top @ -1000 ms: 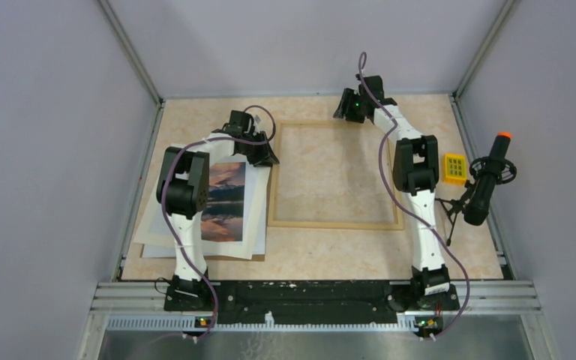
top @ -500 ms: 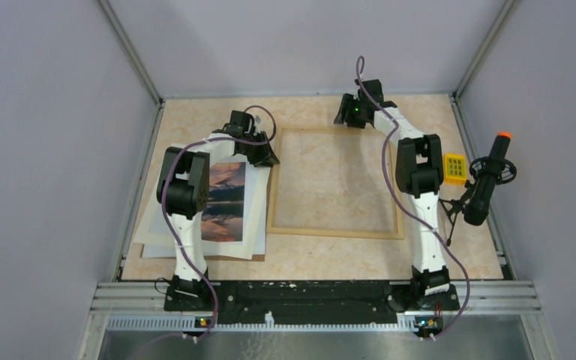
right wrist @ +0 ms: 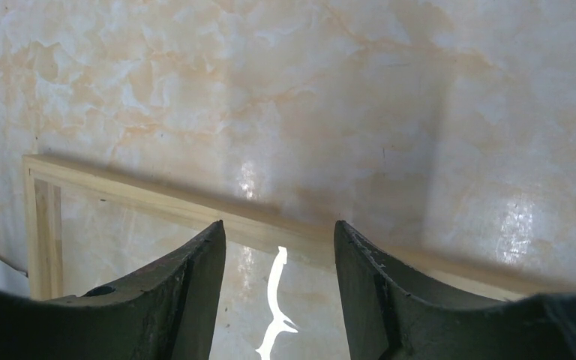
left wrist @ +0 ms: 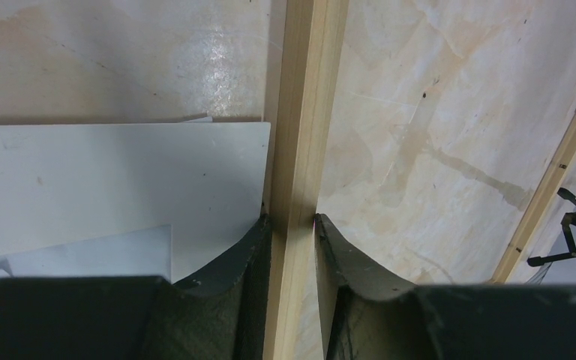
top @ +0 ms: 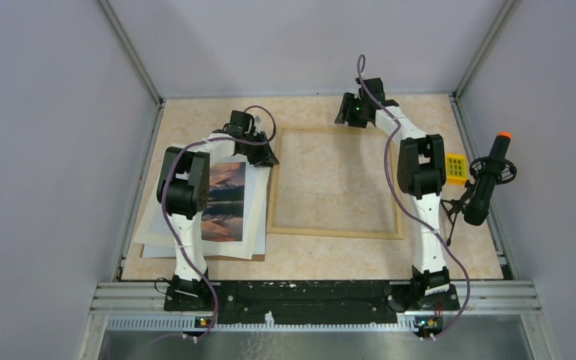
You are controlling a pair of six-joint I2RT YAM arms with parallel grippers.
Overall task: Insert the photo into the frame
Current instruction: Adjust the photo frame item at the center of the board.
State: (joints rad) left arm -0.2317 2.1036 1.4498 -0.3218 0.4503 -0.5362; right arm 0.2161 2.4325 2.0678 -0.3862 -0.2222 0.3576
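Pinching the frame (left wrist: 305,112) by its left rail, the left gripper (left wrist: 292,229) is sitting near the far-left corner of the moulding. Its two dark fingers (left wrist: 234,259) are pressing on either side of the thin light wood, narrowed to the width of the rail with no gap showing in the left wrist view; the rail is running straight out between them.

The frame is lying flat in the middle of the marbled table (top: 330,259), with bare tabletop showing through its opening; a white sheet (left wrist: 120,172) is reaching right up to the outer side of the gripped rail.

The photo (top: 225,199), an orange-pink and dark blue-grey landscape, is lying face up just left of the frame and outside it. It is resting on a stack of pale sheets (top: 256,225) and is partly hidden by the left arm.

The right gripper (right wrist: 279,236) is hanging over the frame's far rail, toward its right end; its fingers (right wrist: 195,281) are standing well apart and holding nothing. The far rail is crossing the gap by the tips; whether they are touching it cannot be told.

Beyond the frame's right rail a small yellow block (top: 454,166) is sitting on the table; a black handle with an orange tip (top: 487,184) is standing near it at the right edge.
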